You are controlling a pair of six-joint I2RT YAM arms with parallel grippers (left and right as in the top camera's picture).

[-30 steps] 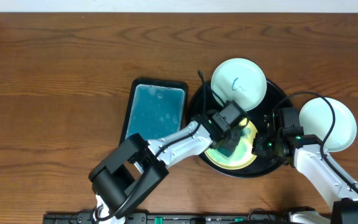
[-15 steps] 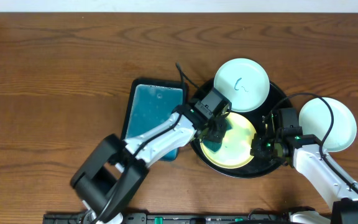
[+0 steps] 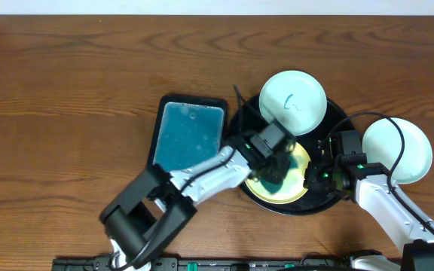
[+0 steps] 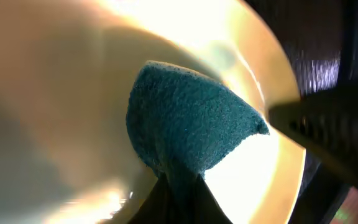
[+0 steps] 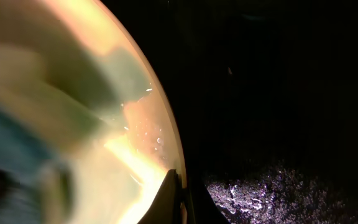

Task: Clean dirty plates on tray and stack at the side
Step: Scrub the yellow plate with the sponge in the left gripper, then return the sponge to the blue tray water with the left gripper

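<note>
The yellow plate [image 3: 296,184] lies at the front of the round black tray [image 3: 337,113]. My left gripper [image 3: 271,178] is shut on a teal sponge [image 4: 185,130] and presses it on the yellow plate [image 4: 55,93]. My right gripper [image 3: 316,177] is shut on the right rim of the yellow plate [image 5: 92,93]. A mint-white plate [image 3: 292,102] with a dark squiggle sits at the back of the tray. Another mint-white plate [image 3: 398,149] lies on the wooden tabletop [image 3: 66,90] right of the tray.
A rectangular teal tray [image 3: 188,139] with a black rim lies left of the black tray, under my left arm. The black tray's floor [image 5: 278,93] shows dark beside the yellow plate in the right wrist view.
My left gripper has moved the sponge back and forth over the yellow plate, now toward its front middle. My right gripper has stayed at the plate's rim.
</note>
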